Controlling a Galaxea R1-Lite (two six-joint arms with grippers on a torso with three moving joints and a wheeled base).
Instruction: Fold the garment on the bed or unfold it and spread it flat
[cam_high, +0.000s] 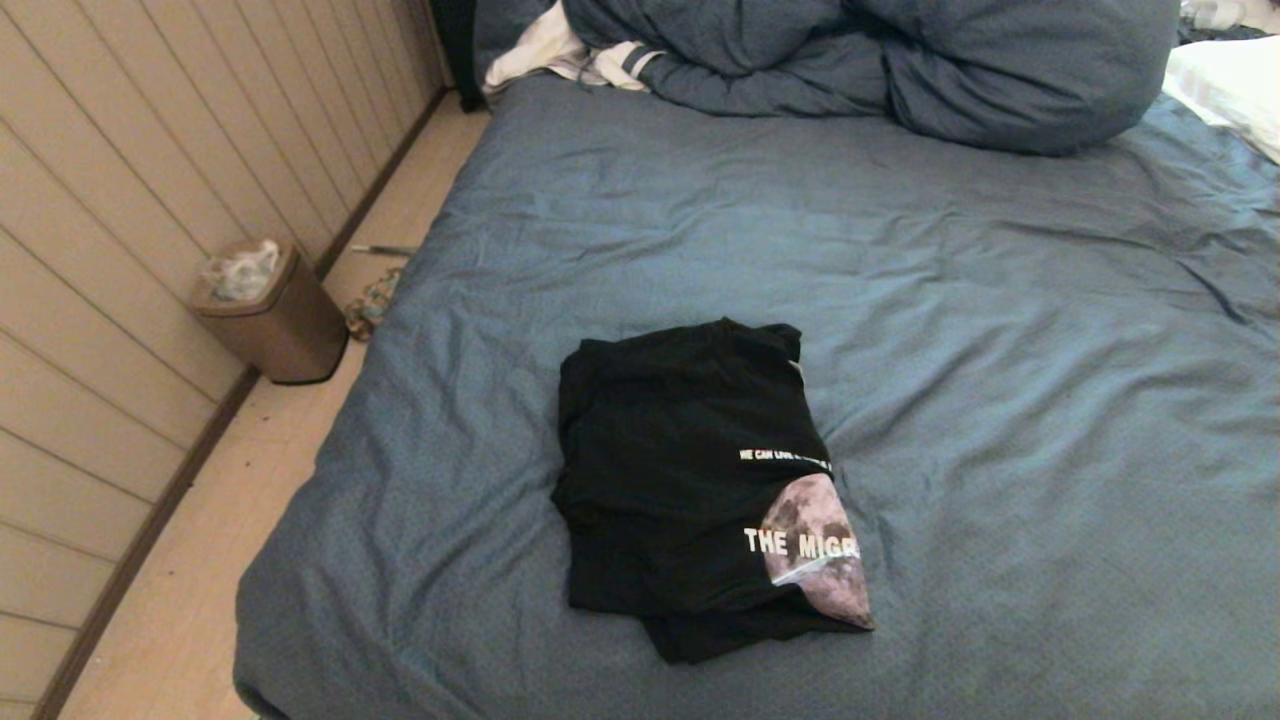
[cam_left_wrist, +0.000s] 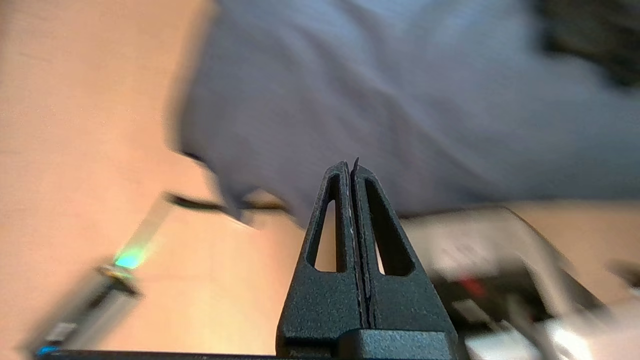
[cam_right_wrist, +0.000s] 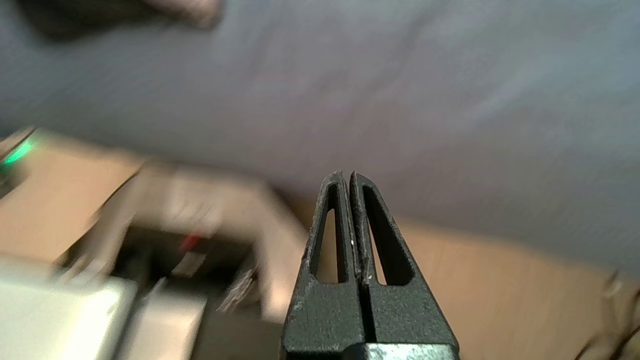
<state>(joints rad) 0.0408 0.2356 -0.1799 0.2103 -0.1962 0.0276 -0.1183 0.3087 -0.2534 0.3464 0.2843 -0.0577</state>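
The garment (cam_high: 680, 480), a black T-shirt, lies folded into a rough rectangle on the near middle of the bed (cam_high: 1000, 350). Its moon print and white lettering show along its right edge. Neither arm appears in the head view. In the left wrist view my left gripper (cam_left_wrist: 350, 165) is shut with nothing between its fingers, hanging off the bed's near edge (cam_left_wrist: 375, 100) above the wooden floor. My right gripper (cam_right_wrist: 346, 175) is likewise shut and empty, beside the bed's side (cam_right_wrist: 350, 90) and above the floor.
A bulky blue duvet (cam_high: 900, 60) is heaped at the far end of the bed, with white striped clothing (cam_high: 570, 55) beside it and a white pillow (cam_high: 1230, 80) at far right. A brown waste bin (cam_high: 270, 310) stands by the panelled wall on the left floor.
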